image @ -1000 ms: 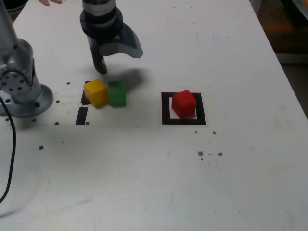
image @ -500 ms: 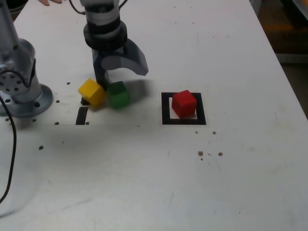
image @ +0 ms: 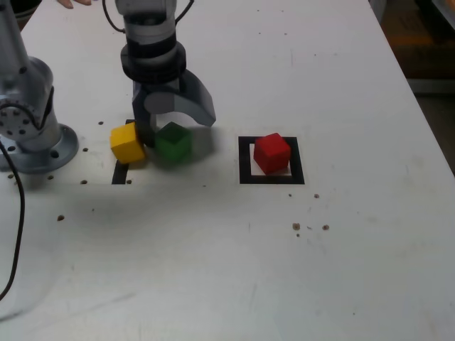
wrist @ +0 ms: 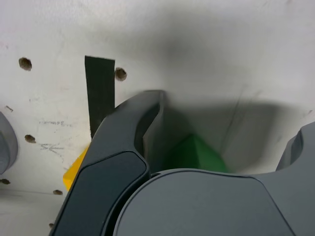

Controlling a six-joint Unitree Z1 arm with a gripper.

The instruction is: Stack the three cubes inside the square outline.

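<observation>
Three cubes lie on the white table (image: 227,270). Right of centre in the exterior view, the red cube (image: 271,153) sits inside the square outline (image: 245,162). Left of centre, the green cube (image: 173,142) stands between the spread jaws of the gripper (image: 170,128), not clamped; the wrist view shows the same green cube (wrist: 194,155) in the gap. One dark finger (image: 146,131) separates it from the yellow cube (image: 127,143), which lies over a short black strip (image: 120,171). Level with the yellow cube, at the frame's left edge, stands the grey arm base (image: 28,135).
</observation>
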